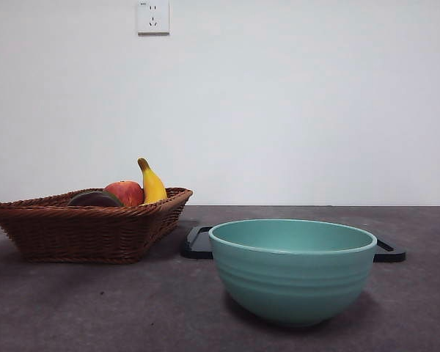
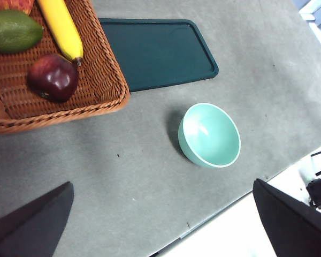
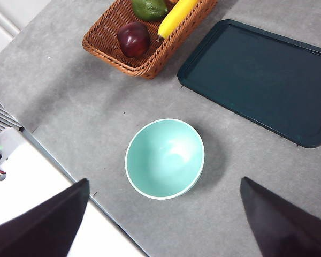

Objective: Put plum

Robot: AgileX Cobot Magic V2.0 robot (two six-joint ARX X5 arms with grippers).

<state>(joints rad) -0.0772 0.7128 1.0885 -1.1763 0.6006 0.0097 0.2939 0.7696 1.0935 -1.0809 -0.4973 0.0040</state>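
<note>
**Plum waits in the basket, both hands high and clear**

The left hand [image 2: 160, 225] hangs above the surface with its jaws spread wide and empty; the right hand [image 3: 163, 225] is likewise apart, over the teal bowl [image 3: 165, 158]. The plum [image 2: 53, 77] lies inside the wicker basket [image 2: 104, 80], beside the banana [image 2: 61, 27]. Judging by its wrist view, the left hand seems nearer the basket.

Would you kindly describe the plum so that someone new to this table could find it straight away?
Look in the brown wicker basket beside the dark green tray. The plum lies in it near the banana and the green oval fruit. It alone is round, glossy and dark maroon.
</note>
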